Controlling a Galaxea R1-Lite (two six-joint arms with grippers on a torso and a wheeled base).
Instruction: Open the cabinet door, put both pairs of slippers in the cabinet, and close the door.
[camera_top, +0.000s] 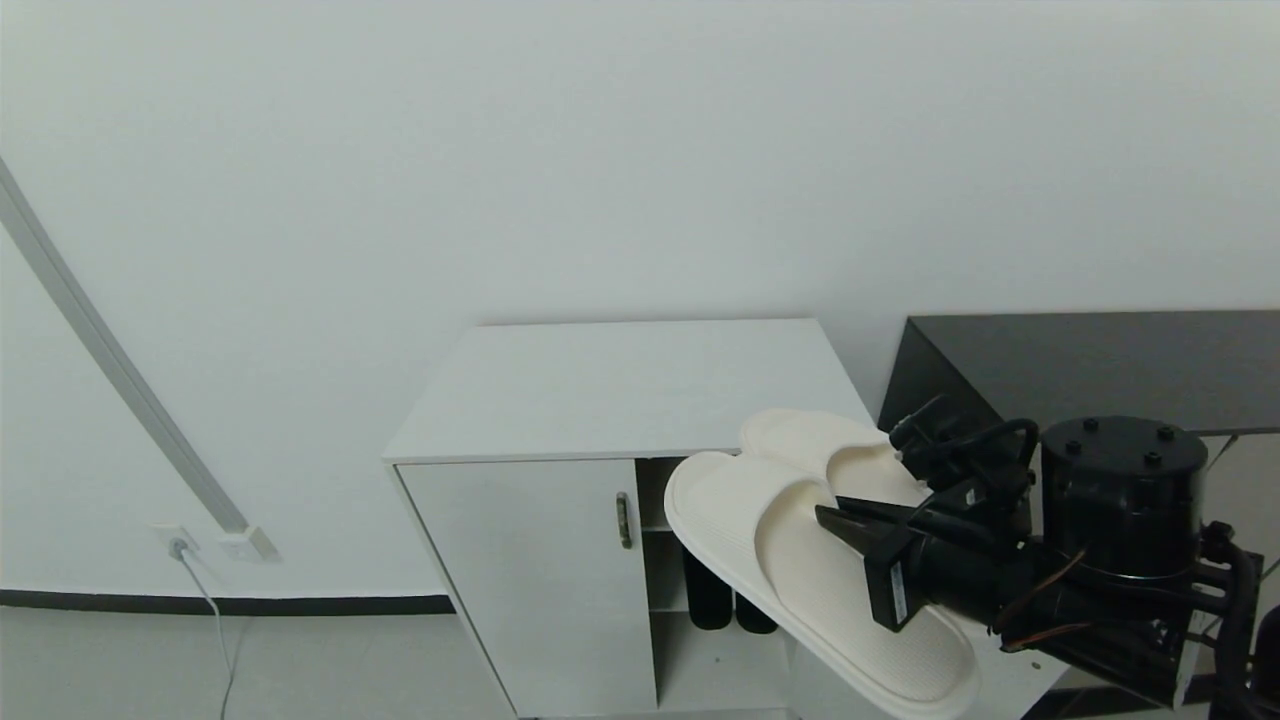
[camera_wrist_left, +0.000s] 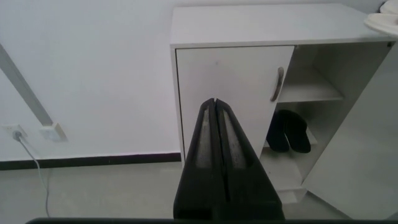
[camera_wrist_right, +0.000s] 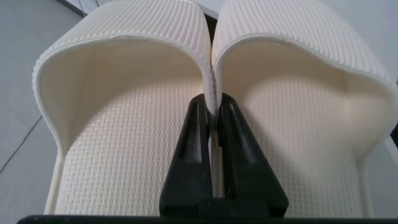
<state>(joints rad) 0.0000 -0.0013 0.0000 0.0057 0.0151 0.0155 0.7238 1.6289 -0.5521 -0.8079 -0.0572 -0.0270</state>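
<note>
The white pair (camera_top: 800, 540) was held before the cabinet (camera_top: 600, 390) by the right gripper (camera_top: 835, 520), its fingers pinched on the two inner strap edges only. A slipper could be dropped if that thin hold slipped, or knocked loose if the wide soles were caught on the shut door (camera_top: 530, 570) or the open door (camera_wrist_left: 364, 149). The opening was judged narrow. The black pair (camera_wrist_left: 289, 132) was already stood on a lower shelf, and open room was seen above the upper shelf (camera_wrist_left: 308, 87). The left gripper (camera_wrist_left: 215, 102) was closed on nothing, well apart.
</note>
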